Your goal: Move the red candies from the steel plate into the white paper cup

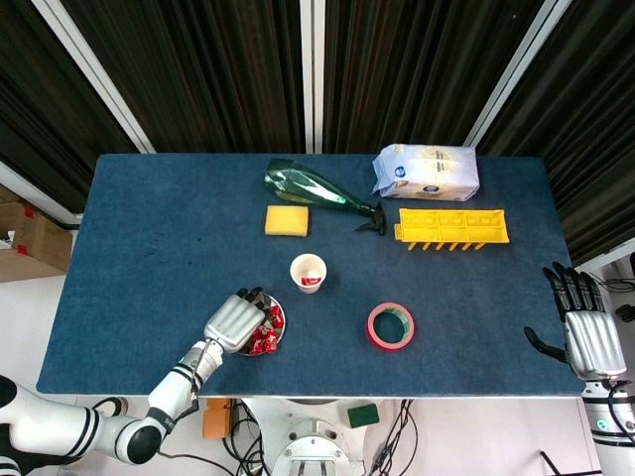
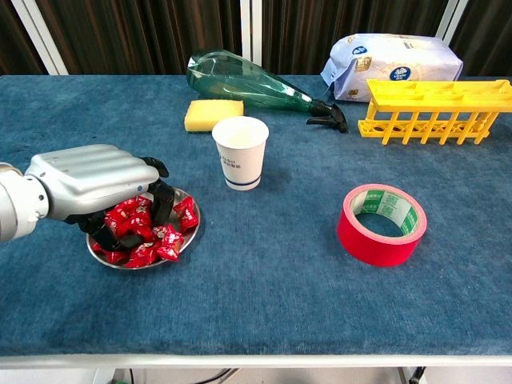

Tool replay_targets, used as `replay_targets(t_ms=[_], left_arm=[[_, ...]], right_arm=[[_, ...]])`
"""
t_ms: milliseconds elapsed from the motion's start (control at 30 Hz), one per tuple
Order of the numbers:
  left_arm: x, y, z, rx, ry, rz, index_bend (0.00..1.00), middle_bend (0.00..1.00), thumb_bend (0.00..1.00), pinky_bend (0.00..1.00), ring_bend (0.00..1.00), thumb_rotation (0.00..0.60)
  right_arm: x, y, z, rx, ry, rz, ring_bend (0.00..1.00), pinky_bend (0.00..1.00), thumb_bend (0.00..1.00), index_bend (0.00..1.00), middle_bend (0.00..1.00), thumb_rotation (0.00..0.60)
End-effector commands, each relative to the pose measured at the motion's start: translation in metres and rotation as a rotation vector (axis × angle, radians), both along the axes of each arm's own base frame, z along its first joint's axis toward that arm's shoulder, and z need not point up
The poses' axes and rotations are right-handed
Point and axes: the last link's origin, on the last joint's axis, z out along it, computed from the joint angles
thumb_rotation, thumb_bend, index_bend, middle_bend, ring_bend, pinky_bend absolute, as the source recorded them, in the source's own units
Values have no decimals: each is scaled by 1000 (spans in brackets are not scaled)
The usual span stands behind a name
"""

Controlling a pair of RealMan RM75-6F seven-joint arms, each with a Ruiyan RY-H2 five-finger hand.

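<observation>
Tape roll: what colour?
Red outside, greenish inner liner; tape roll shows best in the chest view.

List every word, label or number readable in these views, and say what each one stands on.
None can be read as text.
White paper cup: blue print, too small to read.
Pale blue-and-white plastic bag: round logos, blurred.
Red tape roll: green inner markings, illegible.
Red candies: white wrapper specks, illegible.

The left hand (image 2: 96, 188) is curling over the candies (image 2: 144, 232) in the plate (image 2: 190, 232), near the cup (image 2: 240, 152).
</observation>
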Motion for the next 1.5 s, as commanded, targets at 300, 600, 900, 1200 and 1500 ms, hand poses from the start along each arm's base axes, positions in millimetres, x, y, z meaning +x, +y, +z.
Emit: replay_targets(t_ms=[300,600,900,1200,1500], left_arm=[[1,5,-5,28,-15,-8,546,509,363,277,216,600],[5,8,-4,51,-47,-14,589,567,365,326,285,600],[10,8,4,60,-82,-20,609,588,365,344,312,600],[23,4,25,76,-130,-40,611,591,365,344,317,600],[50,10,53,120,-162,-89,611,591,366,345,322,600]], right_arm=[[0,0,0,2,0,-2,0,0,227,0,3,600],[0,0,1,1,-2,-3,0,0,227,0,3,600],[0,0,1,0,-3,-1,0,0,227,0,3,600],[0,0,2,0,-4,-1,0,0,227,0,3,600],[0,0,1,0,-4,-1,0,0,227,0,4,600]])
